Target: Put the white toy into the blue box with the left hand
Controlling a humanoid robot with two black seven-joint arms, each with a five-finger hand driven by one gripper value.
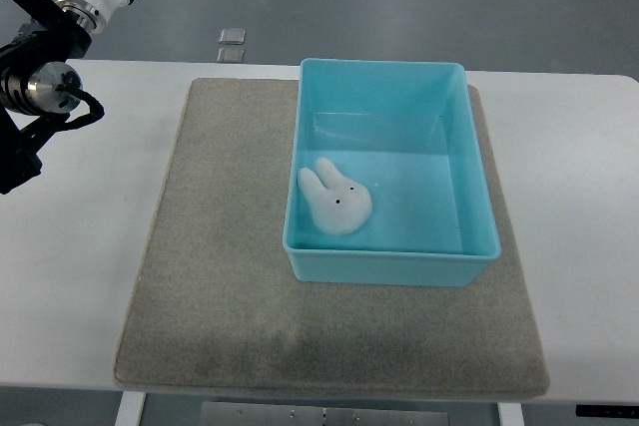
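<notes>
The white rabbit-shaped toy (pixel 336 202) lies inside the blue box (pixel 480 187), on the floor of the box near its front-left corner, ears pointing to the back left. My left arm (pixel 55 67) is folded up at the top-left corner of the picture, far from the box and well off the mat. Its hand end reaches the top edge of the picture and is mostly cut off. Nothing is held over the table. The right arm does not show.
The box stands on a grey felt mat (pixel 220 266) that covers the middle of the white table (pixel 579 246). Two small square plates (pixel 231 44) lie on the grey floor beyond the table's far edge.
</notes>
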